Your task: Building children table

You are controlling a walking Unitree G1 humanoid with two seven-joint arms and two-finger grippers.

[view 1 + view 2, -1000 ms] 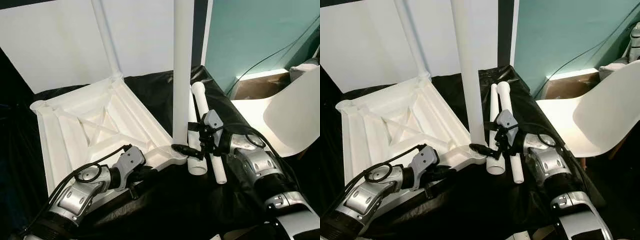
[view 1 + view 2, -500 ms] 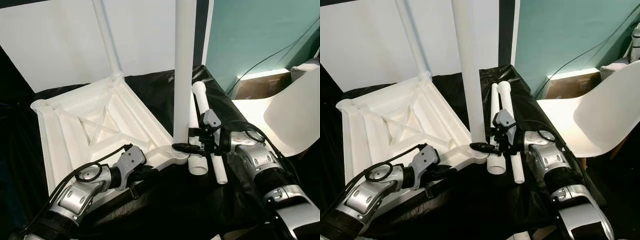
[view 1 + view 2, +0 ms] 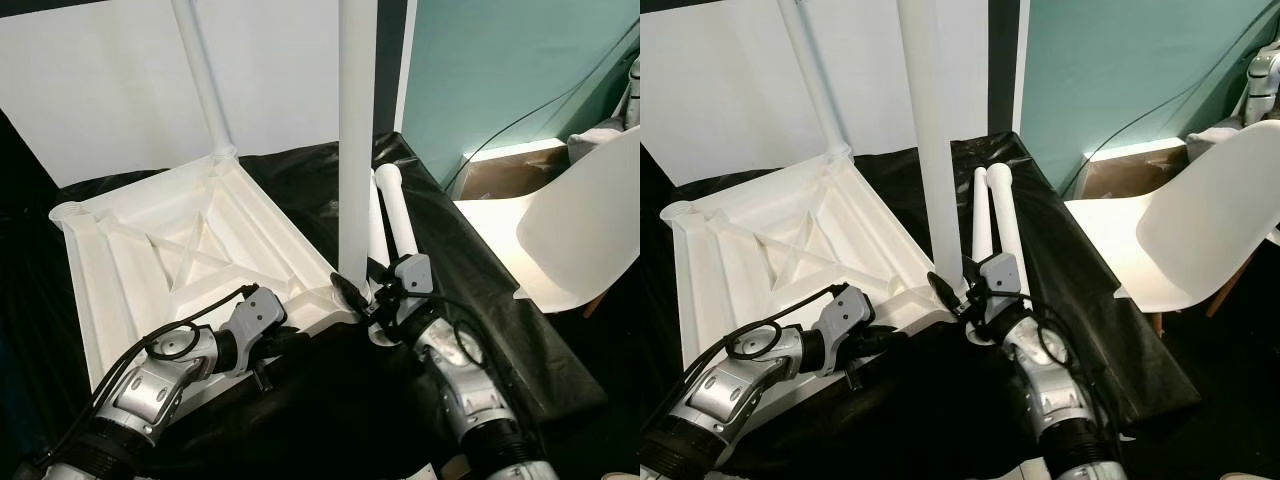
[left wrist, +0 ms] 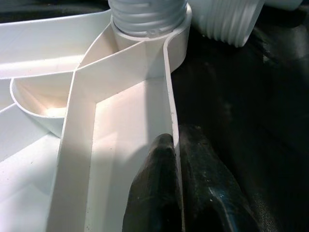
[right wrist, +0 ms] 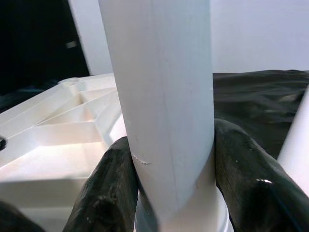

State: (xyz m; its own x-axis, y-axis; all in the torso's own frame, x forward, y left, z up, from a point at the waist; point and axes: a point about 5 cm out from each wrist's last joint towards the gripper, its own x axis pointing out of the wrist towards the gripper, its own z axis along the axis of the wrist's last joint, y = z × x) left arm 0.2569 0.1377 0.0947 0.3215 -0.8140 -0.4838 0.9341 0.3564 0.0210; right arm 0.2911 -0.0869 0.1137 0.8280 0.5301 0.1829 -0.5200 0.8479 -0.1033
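Since a second ago the right gripper (image 3: 352, 293) has swung round the leg's base towards the front, the forearm now reaching forward from below. That leg stands upright, long axis vertical, in the near corner socket of the upturned tabletop (image 3: 175, 250) on the black-covered counter (image 3: 470, 270). Right fingers (image 5: 113, 183) pinch the leg on both sides (just above the socket). The left gripper (image 3: 272, 350) lies low, forearm angled inward, its fingers (image 4: 154, 193) pressed onto the tabletop's near rim. Two spare legs (image 3: 392, 205) lie flat, pointing away.
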